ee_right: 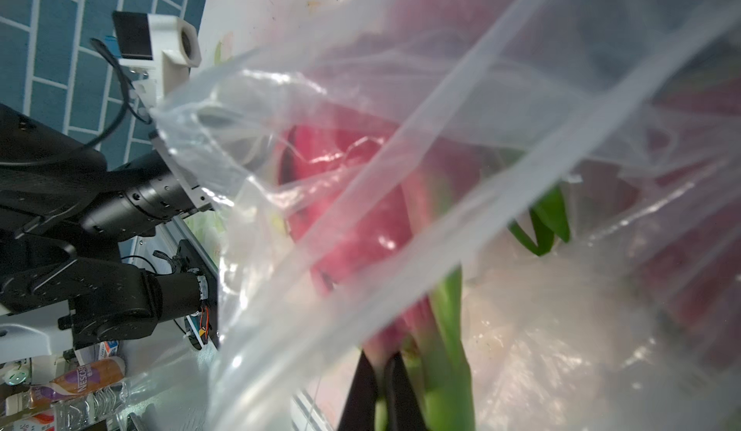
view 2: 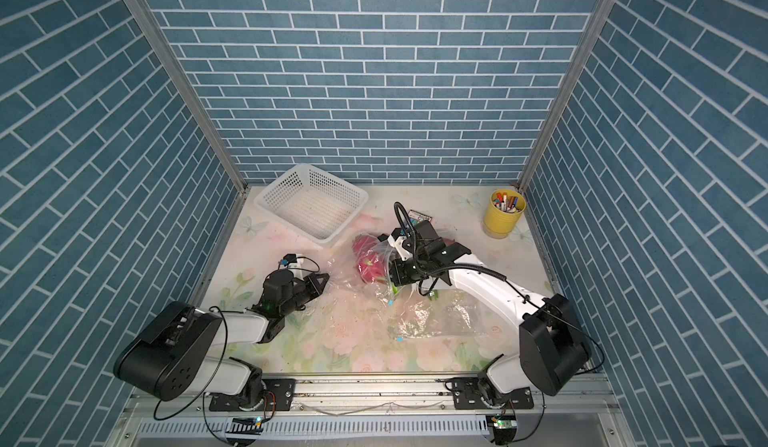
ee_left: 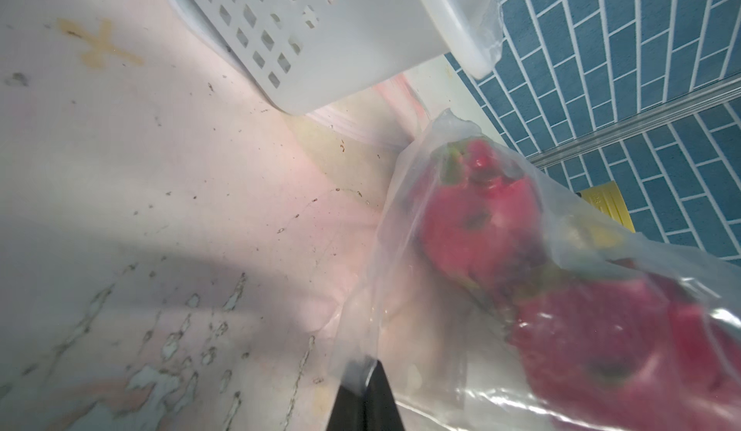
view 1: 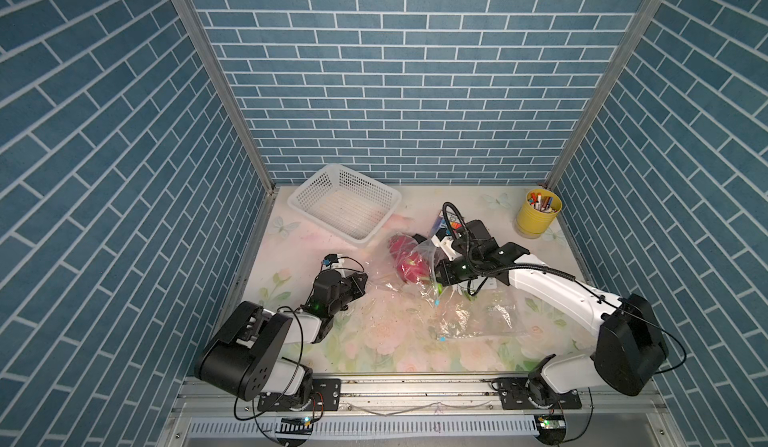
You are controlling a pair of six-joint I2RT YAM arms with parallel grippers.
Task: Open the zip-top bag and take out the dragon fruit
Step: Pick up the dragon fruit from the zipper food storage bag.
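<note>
One white perforated plastic basket (view 1: 316,187); one yellow cup (view 1: 534,222) of markers, too small to count; two clear plastic zip-top bags, the fruit bag (view 1: 382,274) and the flat bag (view 1: 478,318); two pink-red dragon fruits (view 1: 405,258); one small printed packet (view 2: 419,217); two black-and-white robot arms, the left arm (view 1: 291,326) and the right arm (view 1: 552,287)

The zip-top bag (view 1: 384,272) just beside the basket is thin clear plastic film, glossy and crinkled, with bright highlights in the left wrist view (ee_left: 441,288). Through it the dragon fruits show smooth, waxy pink skin with green scales. The basket (view 1: 318,185) is white perforated plastic with a dull sheen. Under the basket, the floral table cover (view 1: 374,341) is matt, scuffed and flaking (ee_left: 160,208). Behind the basket, the brick-print wall (view 1: 395,70) looks matt and grainy, and the frame post (view 1: 219,79) is brushed metal. The right arm (view 1: 552,291) has smooth white and black shells.
</note>
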